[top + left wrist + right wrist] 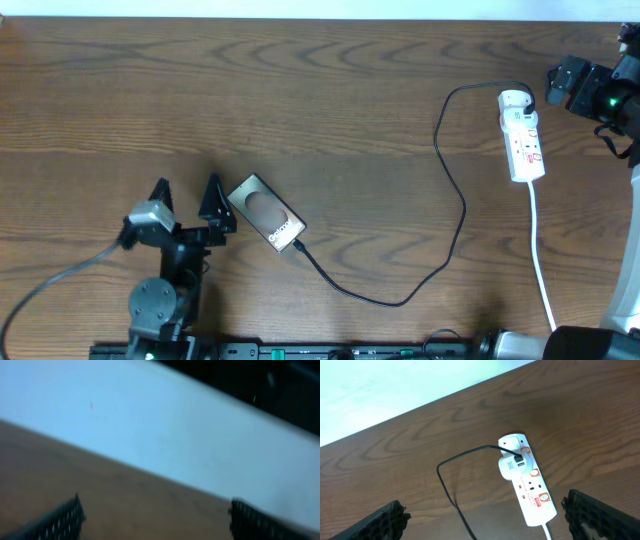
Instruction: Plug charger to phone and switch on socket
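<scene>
The charger [455, 215] is a thin black cable. It runs from the white adapter [509, 467] seated in the socket [523, 135], loops across the middle of the tabletop [330, 90], and ends with its plug tip against the lower-right end of the phone [265, 214]. The overhead view cannot settle whether the tip is fully seated.

The cable looks light and limp, so it would probably buckle if pushed from anywhere along its length. The best place to hold it is the short stiff plug body just behind the tip.

The phone lies flat and skewed at left-centre. It is glossy and likely slippery, so it may slide under a push unless braced along its long edges.

The socket lies near the right edge, and its white cord [540, 250] trails toward the near side. It seems light enough to shift when a switch is pressed, so a straight downward press suits it. The switch positions are too small to read.

The left pincer [186, 195] is well above the table, to the left of the phone, with its jaws spread and nothing in them. Its own wrist view is blurred. The right pincer [484, 510] hovers near the socket, spread wide and empty.
</scene>
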Controlling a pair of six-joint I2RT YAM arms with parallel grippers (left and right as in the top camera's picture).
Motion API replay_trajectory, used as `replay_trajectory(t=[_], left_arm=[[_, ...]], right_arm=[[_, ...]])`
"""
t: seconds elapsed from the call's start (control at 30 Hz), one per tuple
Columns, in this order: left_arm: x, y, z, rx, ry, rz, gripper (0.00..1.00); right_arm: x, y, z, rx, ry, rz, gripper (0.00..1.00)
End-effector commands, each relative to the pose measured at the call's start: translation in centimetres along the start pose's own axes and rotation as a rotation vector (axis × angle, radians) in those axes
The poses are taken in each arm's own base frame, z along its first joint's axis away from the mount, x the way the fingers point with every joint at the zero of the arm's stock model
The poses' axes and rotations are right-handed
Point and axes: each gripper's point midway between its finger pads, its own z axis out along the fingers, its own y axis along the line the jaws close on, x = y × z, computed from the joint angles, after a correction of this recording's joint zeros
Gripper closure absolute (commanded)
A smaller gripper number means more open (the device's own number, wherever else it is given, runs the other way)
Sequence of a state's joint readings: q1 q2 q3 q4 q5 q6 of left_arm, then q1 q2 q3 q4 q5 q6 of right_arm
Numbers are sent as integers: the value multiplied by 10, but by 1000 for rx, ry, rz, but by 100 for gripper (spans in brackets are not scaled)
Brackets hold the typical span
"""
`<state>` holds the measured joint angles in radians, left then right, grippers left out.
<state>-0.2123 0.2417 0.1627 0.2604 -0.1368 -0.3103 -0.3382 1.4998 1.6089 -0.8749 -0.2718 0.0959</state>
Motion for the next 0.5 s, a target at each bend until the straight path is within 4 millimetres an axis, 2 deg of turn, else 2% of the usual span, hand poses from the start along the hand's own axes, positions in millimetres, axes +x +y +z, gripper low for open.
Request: replay_trajectory(t=[0.0, 0.17, 0.4, 0.47], left_arm=[[18, 7, -5, 32, -17, 118, 10], [43, 16, -10, 48, 35, 177, 9], [88, 47, -21, -48, 235, 189, 10], [90, 49, -22, -55, 243, 210, 10]], right_arm=[[2, 1, 3, 1, 9, 6, 1], [2, 1, 3, 1, 9, 6, 1], [2, 1, 3, 2, 9, 7, 1], [2, 1, 3, 1, 9, 6, 1]])
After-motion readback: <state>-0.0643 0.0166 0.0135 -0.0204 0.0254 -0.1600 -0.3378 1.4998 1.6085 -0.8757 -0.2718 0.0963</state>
